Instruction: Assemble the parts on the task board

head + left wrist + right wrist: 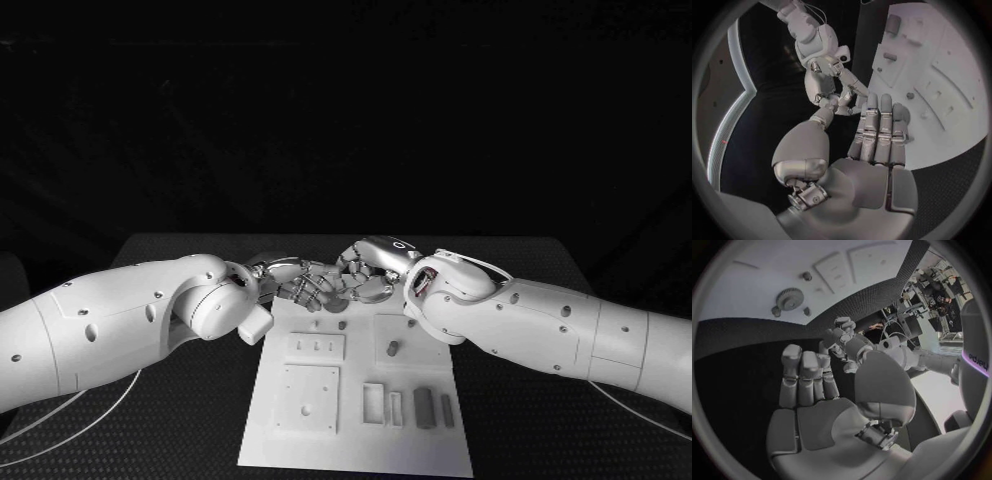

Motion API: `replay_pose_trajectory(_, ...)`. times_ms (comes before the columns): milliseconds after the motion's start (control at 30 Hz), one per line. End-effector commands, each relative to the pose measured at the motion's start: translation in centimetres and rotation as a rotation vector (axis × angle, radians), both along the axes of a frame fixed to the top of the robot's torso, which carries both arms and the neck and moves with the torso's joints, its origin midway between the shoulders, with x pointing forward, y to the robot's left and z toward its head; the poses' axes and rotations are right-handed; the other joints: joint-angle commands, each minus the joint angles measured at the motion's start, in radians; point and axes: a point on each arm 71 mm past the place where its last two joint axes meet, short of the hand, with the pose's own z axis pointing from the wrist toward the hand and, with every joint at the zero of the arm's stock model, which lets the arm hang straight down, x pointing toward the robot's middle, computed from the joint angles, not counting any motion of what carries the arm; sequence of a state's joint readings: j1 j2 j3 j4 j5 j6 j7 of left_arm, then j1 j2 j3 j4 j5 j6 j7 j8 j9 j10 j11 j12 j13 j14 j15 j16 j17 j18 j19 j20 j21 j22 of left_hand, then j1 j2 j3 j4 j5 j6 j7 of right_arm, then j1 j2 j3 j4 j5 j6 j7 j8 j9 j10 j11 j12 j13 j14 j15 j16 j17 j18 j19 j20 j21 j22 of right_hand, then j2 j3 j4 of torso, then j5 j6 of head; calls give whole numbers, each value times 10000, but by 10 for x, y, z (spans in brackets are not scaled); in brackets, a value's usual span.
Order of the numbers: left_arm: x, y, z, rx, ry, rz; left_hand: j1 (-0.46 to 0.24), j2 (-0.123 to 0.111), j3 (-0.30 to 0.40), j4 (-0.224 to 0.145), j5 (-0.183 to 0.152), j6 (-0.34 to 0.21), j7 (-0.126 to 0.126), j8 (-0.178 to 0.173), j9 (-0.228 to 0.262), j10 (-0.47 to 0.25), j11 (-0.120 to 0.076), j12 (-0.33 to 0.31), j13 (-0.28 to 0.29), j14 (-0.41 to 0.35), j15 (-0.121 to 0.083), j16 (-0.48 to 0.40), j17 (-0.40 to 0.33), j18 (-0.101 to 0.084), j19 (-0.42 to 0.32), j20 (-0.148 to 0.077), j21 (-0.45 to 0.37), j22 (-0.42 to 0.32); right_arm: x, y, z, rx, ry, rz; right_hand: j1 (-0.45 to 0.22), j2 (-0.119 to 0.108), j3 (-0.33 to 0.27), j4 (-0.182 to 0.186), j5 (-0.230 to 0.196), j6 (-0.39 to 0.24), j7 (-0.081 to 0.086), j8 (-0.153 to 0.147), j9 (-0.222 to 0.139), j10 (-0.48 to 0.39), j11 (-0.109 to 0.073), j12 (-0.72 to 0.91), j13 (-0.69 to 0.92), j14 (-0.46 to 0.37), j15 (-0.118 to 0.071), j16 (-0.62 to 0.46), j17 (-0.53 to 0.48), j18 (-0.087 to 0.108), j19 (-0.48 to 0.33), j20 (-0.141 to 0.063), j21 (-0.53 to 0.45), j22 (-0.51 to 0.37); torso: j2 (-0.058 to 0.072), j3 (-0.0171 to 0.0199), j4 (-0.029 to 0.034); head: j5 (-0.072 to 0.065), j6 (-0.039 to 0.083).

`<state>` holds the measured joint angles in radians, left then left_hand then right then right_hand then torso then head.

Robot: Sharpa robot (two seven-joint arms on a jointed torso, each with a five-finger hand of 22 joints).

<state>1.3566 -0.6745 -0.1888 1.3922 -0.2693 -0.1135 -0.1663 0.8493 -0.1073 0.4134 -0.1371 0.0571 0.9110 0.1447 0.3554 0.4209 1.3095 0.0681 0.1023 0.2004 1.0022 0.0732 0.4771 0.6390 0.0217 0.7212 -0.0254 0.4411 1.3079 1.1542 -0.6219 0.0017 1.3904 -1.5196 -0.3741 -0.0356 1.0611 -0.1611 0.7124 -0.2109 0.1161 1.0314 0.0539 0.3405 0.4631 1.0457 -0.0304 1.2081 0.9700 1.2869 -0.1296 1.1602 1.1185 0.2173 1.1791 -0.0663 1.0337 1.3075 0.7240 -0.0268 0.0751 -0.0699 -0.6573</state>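
Above the far end of the white task board (pixel 361 445), my left hand (pixel 296 280) and right hand (pixel 372 270) meet fingertip to fingertip. In the left wrist view my left hand (pixel 876 150) has straight fingers and its thumb held apart, and the right hand's (pixel 826 75) fingertips reach down between them. The right wrist view shows my right hand (pixel 811 390) with fingers curled and the left hand (pixel 841 332) at its thumb tip. Whether a small part sits between them is hidden. A grey gear (pixel 789 298) stands on the board (pixel 754 275). Grey bars (pixel 423 405) lie at its near right.
The board (pixel 954 75) carries raised white blocks (pixel 315 345) and a square plate (pixel 307 398) on its left half, and a small grey piece (pixel 392 350) right of centre. Small pegs (pixel 807 276) stand near the gear. Black table (pixel 173 420) surrounds the board.
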Motion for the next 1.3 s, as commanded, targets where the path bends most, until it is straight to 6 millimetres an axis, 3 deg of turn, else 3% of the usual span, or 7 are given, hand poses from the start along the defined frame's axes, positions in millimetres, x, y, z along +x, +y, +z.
replay_pose_trajectory(33, -1, -3, 0, 74, 1, -265, 33, 128, 29, -17, -51, -28, 1, -53, 11, -35, 38, -57, 18, -52, 14, 33, 16, 63, -54, -7, 13, 204, -2, 4, 1, -3, -130, 117, 21, -95, 68, 19, -8, 358, 250, 124, 453, 69, -4, -21, -13, 34, -68, 36, 11, 445, 63, 2, 17, 80, -3, -8, 4, 3, -21)
replay_pose_trajectory(733, -1, -5, -1, 150, 67, -376, 155, 205, 57, -102, -45, -7, -6, -62, 29, -20, 33, -73, 53, -46, 11, 55, 36, 69, -58, -4, 33, 209, -6, 13, 3, 98, -144, 338, 28, -108, 89, 33, 25, 352, 249, 116, 467, 78, -5, -29, -16, 47, -70, 30, 9, 445, 82, -11, 11, 74, -5, 0, -3, -1, -53)
replay_pose_trajectory(1300, -1, -7, -1, 148, 95, -449, 467, 496, 152, -356, 11, 73, -35, -72, 71, 34, 3, -98, 135, -21, -2, 107, 73, 59, -47, -11, 74, 206, -6, 17, 3, 77, -99, 400, 26, -118, 94, 39, 31, 346, 251, 110, 474, 82, -4, -35, -18, 51, -70, 25, 7, 445, 89, -17, 7, 71, -6, -6, 4, -31, -84)
